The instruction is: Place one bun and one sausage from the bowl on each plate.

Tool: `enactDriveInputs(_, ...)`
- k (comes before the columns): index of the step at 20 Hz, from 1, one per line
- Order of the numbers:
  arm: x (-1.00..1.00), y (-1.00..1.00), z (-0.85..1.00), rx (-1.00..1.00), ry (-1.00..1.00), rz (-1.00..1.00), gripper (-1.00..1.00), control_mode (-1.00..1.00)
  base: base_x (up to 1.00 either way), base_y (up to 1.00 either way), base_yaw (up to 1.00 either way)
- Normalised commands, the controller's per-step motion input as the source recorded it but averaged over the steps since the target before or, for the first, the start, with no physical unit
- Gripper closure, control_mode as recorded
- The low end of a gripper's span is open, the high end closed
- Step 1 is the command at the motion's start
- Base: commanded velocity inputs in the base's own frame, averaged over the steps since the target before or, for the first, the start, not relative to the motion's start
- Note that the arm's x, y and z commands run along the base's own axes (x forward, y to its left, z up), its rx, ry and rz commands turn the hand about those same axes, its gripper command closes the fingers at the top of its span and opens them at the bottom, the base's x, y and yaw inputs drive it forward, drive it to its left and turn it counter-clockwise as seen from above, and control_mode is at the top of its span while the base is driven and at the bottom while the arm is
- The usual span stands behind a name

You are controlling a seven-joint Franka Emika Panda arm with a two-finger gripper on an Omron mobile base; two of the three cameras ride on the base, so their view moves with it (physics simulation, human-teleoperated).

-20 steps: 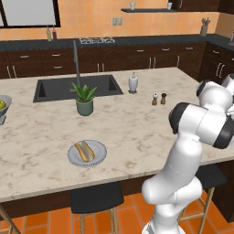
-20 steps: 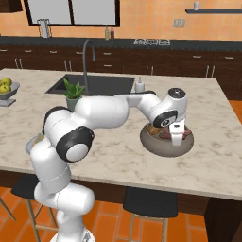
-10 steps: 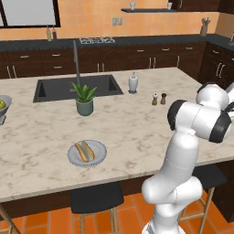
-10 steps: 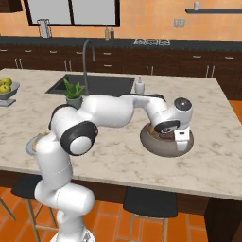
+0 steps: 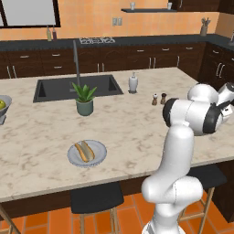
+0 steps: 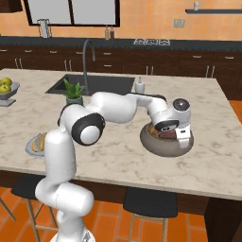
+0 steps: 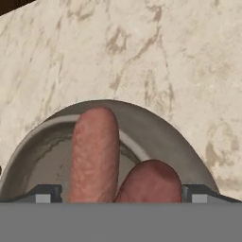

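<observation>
Gripper (image 6: pixel 178 137) jaws are spread over bowl (image 6: pixel 156 145); both sausages (image 7: pixel 94 151) may be pinched together, being side by side.

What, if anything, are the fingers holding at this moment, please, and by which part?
Nothing: the open gripper straddles two sausages in the bowl without closing.

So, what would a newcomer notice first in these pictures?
Probably the white arm stretched across the marble counter, its open gripper down over the bowl at the counter's right. In the hand view, two sausages lie in the bowl between the fingertips. Far to the left, a plate already holds a bun.
</observation>
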Motion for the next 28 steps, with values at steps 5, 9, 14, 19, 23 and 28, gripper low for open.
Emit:
enactDriveInputs(5, 0.0, -0.08, -0.24, -0.05, 0.0, 0.0, 1.0, -1.0, 0.0, 0.0, 0.0)
enactDriveInputs(9, 0.0, 0.0, -0.03, -0.01, 0.0, 0.0, 1.0, -1.0, 0.0, 0.0, 0.0)
enactDriveInputs(14, -0.2, 0.02, 0.25, 0.0, 0.0, 0.0, 1.0, -1.0, 0.0, 0.0, 0.0)
enactDriveInputs(19, -0.47, 0.51, 0.49, 0.0, 0.0, 0.0, 1.0, -1.0, 0.0, 0.0, 0.0)
enactDriveInputs(23, -0.51, 1.0, 0.63, 0.0, 0.01, 0.04, 1.0, -1.0, 0.0, 0.0, 0.0)
enactDriveInputs(28, -0.67, 0.98, 0.75, -0.01, 0.07, 0.04, 1.0, -1.0, 0.0, 0.0, 0.0)
